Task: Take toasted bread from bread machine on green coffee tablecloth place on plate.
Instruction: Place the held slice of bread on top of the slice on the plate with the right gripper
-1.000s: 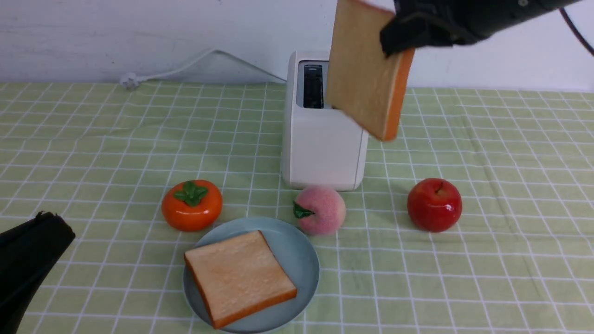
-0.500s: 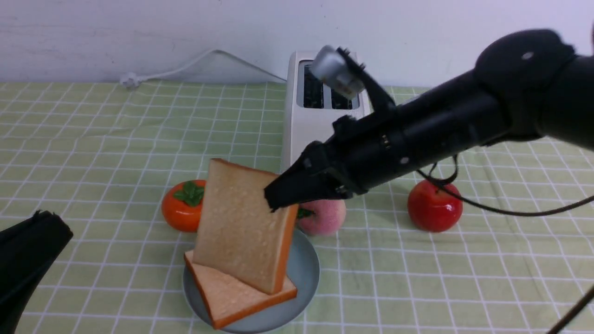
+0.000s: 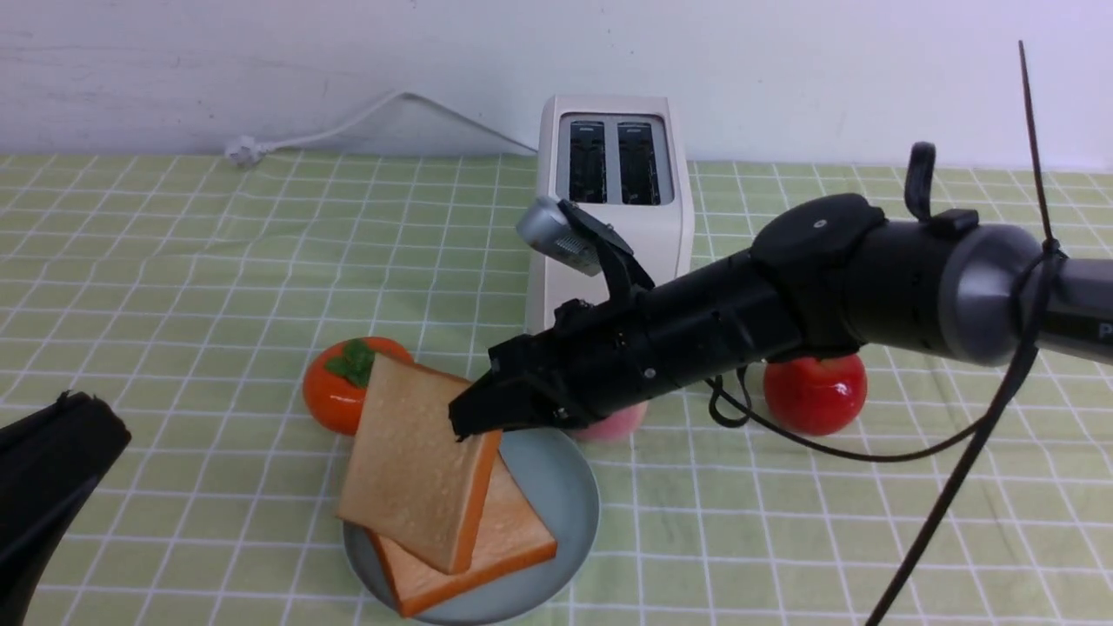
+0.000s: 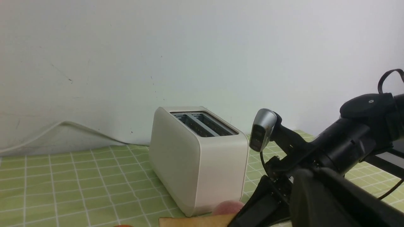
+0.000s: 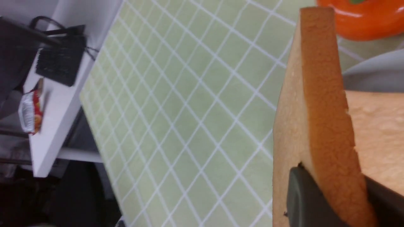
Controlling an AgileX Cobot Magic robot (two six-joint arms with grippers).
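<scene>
First, nearest the camera at the lower left of the front view: left gripper [image 3: 91, 426], black, jaws closed on nothing, high over the green coffee tablecloth [image 3: 174, 287], light green with thin white grid lines.

Just beyond, near the front centre: pale blue plate [image 3: 565, 487] carrying both pieces of the toasted bread. Lower slice [image 3: 513, 530] flat on the plate, orange-brown crust facing the camera. Upper slice [image 3: 413, 474] tilted, bottom edge resting on the lower slice, left part overhanging the plate's rim.

Right gripper [image 3: 474, 422] clamped on the upper slice at its top right corner. In the right wrist view, dark fingers [image 5: 303, 195] pressed against both faces of that slice, crust edge between them.

Right arm extended in from the right, silver wrist camera [image 3: 548, 230] on top, black cable [image 3: 783, 435] looping beneath. White lettering on the arm cut off by the frame's right edge, not readable.

Behind the plate, in a row: orange persimmon [image 3: 335, 391] on the left, partly hidden by the upper slice; pink peach [image 3: 613, 426], mostly hidden by the gripper; red apple [image 3: 813, 396] on the right, well apart from the plate.

Farther back, centre: bread machine [image 3: 609, 235], cream-white, upright, two dark slots on top; tiny marks at the slots' far ends too small to read.

Farthest: white cord [image 3: 348, 122] and plug [image 3: 243, 152] lying along the foot of the white wall [image 3: 261, 52].
</scene>
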